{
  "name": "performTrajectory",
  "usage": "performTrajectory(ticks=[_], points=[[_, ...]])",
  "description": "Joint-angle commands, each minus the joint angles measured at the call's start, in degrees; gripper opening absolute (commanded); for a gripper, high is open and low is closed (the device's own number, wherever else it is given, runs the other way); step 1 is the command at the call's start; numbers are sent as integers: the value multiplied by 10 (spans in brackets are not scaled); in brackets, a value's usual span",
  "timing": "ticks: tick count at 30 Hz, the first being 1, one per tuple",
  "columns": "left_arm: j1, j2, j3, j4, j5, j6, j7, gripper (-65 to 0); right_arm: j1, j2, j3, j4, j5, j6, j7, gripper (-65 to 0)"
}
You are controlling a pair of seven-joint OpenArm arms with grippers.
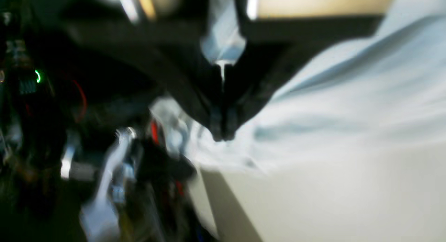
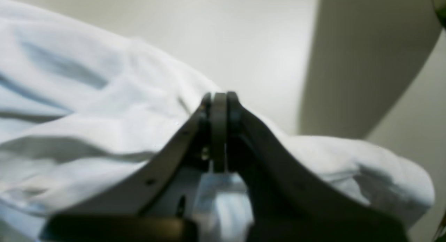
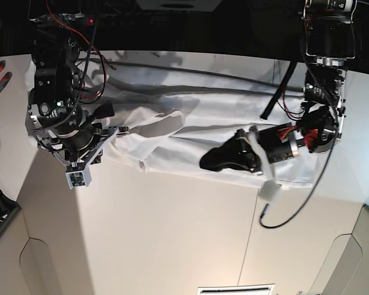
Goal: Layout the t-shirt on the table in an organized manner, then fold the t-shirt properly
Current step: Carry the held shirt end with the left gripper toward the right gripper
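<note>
Both pairs of jaws are pressed together. The left gripper (image 1: 223, 132) is shut on nothing above the one t-shirt (image 3: 190, 132); the right gripper (image 2: 218, 99) sits closed against its cloth, a hold unclear. The shirt lies stretched across the single table (image 3: 172, 233) between two arms.

black arms (image 3: 64, 117), red wires, black cables, green led, white brackets.

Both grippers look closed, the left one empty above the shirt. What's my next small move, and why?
Probably bring the left gripper over to grasp the bunched cloth near the right gripper. The left gripper and right gripper are shut, the left one empty above the t-shirt, which lies bunched with deep folds across the table. Tensioning it should flatten the wrinkles before folding.
</note>
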Motion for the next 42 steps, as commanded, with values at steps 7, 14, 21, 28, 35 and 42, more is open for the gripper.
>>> performTrajectory(ticks=[7, 14, 21, 28, 35, 42], points=[[-64, 56, 132, -13, 158, -9, -78, -650, 47, 0, 0, -43, 27, -1, 5, -650], [-87, 94, 198, -141, 250, -9, -155, -650, 28, 0, 1, -35, 27, 1, -59, -650], [-87, 109, 198, -231, 377, 49, -257, -650, -23, 4, 1, 34, 27, 2, -69, -650], [-101, 109, 198, -230, 403, 95, -257, -650, -74, 5, 1, 102, 27, 19, -107, -650], [-107, 109, 197, -230, 406, 103, -257, -650, -148, 24, 2, 119, 23, 18, -106, -650], [-107, 108, 197, -224, 405, 102, -252, -650, -172, 46, 51, 118, 10, 16, -99, -650]])
